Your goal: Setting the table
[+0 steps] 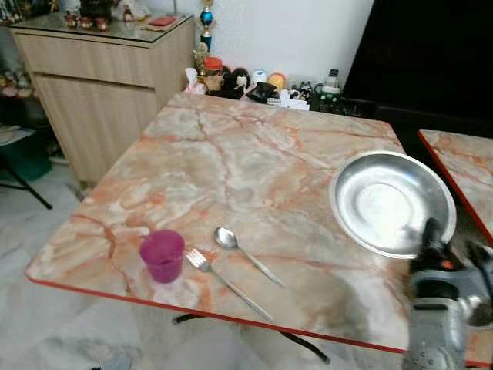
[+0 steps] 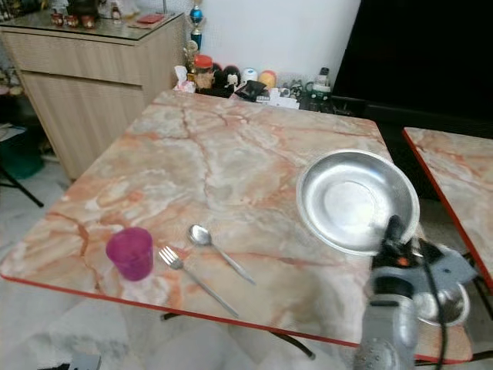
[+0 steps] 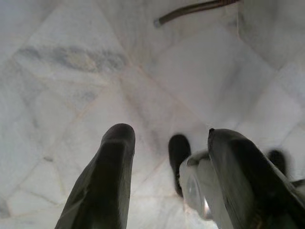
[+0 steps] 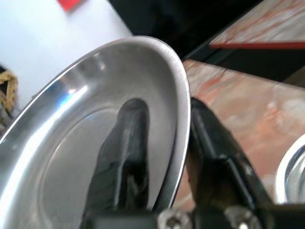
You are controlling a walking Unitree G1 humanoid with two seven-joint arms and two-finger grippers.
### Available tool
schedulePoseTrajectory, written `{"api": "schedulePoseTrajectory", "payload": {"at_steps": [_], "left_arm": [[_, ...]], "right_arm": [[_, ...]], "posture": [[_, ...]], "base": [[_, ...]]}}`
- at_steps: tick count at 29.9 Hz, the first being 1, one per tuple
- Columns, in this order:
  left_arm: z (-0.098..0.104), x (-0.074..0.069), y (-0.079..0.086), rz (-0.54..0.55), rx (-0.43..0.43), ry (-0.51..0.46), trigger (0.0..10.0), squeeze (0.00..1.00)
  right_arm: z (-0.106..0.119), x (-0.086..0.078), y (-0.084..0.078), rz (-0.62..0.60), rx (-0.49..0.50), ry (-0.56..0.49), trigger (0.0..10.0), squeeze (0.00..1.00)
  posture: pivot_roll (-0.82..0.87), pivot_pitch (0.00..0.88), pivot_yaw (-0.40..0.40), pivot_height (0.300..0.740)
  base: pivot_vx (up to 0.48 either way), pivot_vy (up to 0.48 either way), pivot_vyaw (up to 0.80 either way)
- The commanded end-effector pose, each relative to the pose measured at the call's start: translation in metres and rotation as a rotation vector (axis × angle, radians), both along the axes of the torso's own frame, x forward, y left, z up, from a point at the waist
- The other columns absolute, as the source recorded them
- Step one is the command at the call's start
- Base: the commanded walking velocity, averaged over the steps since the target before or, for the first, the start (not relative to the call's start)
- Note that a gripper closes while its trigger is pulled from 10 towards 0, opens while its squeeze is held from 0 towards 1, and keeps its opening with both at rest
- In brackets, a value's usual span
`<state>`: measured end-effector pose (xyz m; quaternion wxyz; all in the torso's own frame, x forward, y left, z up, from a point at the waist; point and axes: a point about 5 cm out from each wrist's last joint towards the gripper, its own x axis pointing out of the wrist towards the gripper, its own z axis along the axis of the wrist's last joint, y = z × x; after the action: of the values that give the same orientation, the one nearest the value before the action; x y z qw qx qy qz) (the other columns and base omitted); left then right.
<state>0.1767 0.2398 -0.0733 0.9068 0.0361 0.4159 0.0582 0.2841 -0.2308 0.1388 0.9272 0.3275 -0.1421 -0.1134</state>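
The right pincer (image 4: 164,157) grips the near rim of the steel plate (image 1: 389,200), one finger lying inside the bowl and the other under the lip, the rim pinched between them. The plate is held above the right side of the marble tabletop (image 1: 231,154), its near rim back from the red-trimmed front edge and its right rim near the tabletop's right edge. Just past that edge a narrow gap separates it from a second tabletop (image 1: 466,166) with the same red trim.

Near the front left corner stands a purple cup (image 1: 162,255), close to the front edge. Just beside it lies a fork (image 1: 227,283), and next to that a spoon (image 1: 246,254), both slanting toward the front edge. Between the spoon and the plate the marble is bare, and so is the wide middle and far stretch up to the clutter of small items (image 1: 254,83) along the back edge. A wooden cabinet (image 1: 100,85) stands off the far left corner.

The left pincer (image 3: 164,181) hangs low over the white tiled floor (image 3: 71,81), fingers spread apart and holding nothing.
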Motion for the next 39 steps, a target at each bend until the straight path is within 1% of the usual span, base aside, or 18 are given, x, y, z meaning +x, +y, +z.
{"api": "schedulePoseTrajectory", "payload": {"at_steps": [1, 5, 15, 18, 23, 27, 28, 33, 39], "left_arm": [[-0.003, -0.002, -0.007, -0.026, -0.008, 0.017, 10.0, 0.0], [-0.003, -0.002, -0.007, -0.042, -0.003, 0.018, 10.0, 0.0], [-0.004, -0.004, -0.007, -0.053, -0.001, 0.025, 10.0, 0.0], [-0.004, -0.004, -0.007, -0.056, -0.001, 0.026, 10.0, 0.0], [-0.005, -0.005, -0.009, -0.069, -0.004, 0.033, 10.0, 0.0], [-0.005, -0.005, -0.01, -0.085, -0.002, 0.035, 10.0, 0.0], [-0.005, -0.004, -0.01, -0.09, 0.0, 0.035, 10.0, 0.0], [-0.004, 0.0, -0.014, -0.076, -0.009, 0.025, 10.0, 0.0], [-0.005, -0.001, -0.018, -0.084, -0.016, 0.027, 10.0, 0.0]], "right_arm": [[0.005, -0.004, -0.013, -0.04, -0.023, -0.014, 10.0, 0.0], [0.007, -0.005, -0.016, -0.054, -0.027, -0.021, 10.0, 0.0], [0.007, -0.006, -0.016, -0.057, -0.019, -0.022, 10.0, 0.0], [0.006, -0.006, -0.016, -0.053, -0.021, -0.017, 10.0, 0.0], [0.005, -0.008, -0.016, -0.066, -0.034, -0.014, 10.0, 0.0], [0.005, -0.008, -0.016, -0.067, -0.037, -0.011, 10.0, 0.0], [0.005, -0.008, -0.015, -0.066, -0.035, -0.009, 10.0, 0.0], [0.002, -0.007, -0.012, -0.064, -0.028, 0.002, 10.0, 0.0], [0.0, -0.008, -0.015, -0.089, -0.025, 0.017, 10.0, 0.0]], "posture": [[0.0, 0.024, -0.056, 0.74], [0.0, 0.021, -0.056, 0.74], [-0.01, 0.008, -0.051, 0.74], [-0.01, 0.008, -0.05, 0.74], [-0.01, 0.003, -0.048, 0.74], [-0.01, 0.009, -0.048, 0.74], [-0.01, 0.021, -0.051, 0.74], [-0.01, 0.033, -0.055, 0.74], [-0.02, 0.036, -0.053, 0.74]], "base": [[0.0, -0.401, 0.0], [0.0, -0.41, 0.0], [0.0, -0.417, 0.0], [0.0, -0.416, -0.79], [0.0, -0.418, 0.0], [0.0, -0.417, 0.0], [0.0, -0.42, 0.0], [0.0, -0.416, 0.0], [0.0, -0.418, 0.0]]}}
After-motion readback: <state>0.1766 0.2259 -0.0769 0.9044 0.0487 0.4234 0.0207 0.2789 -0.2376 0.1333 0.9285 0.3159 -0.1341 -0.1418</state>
